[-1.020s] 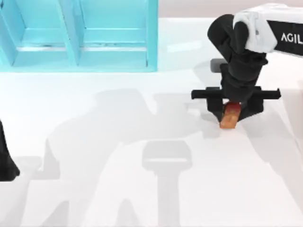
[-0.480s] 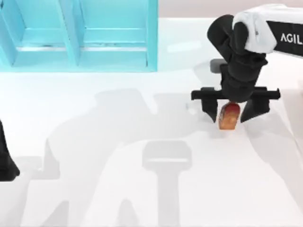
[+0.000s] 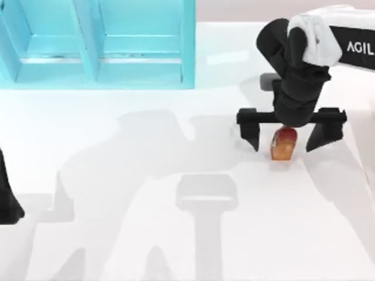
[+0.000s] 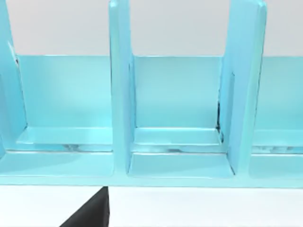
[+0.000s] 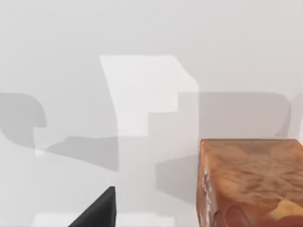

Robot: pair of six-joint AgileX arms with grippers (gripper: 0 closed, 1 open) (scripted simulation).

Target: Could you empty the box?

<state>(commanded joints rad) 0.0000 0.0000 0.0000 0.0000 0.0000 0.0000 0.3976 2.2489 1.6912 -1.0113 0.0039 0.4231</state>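
A small orange-brown loaf-like block stands on the white table at the right. In the right wrist view the block rests on the table surface. My right gripper hangs directly over it, open, with a finger well clear of the block on each side. The light blue box, split into open compartments, stands at the back left. In the left wrist view the box has bare compartment floors. My left arm is parked at the left edge of the table.
The table is white and carries shadows across its middle and front. A small grey patch lies behind the right arm.
My right gripper's fingers have spread wide apart and let go of the block, which now stands free on the table. The left arm has not moved.
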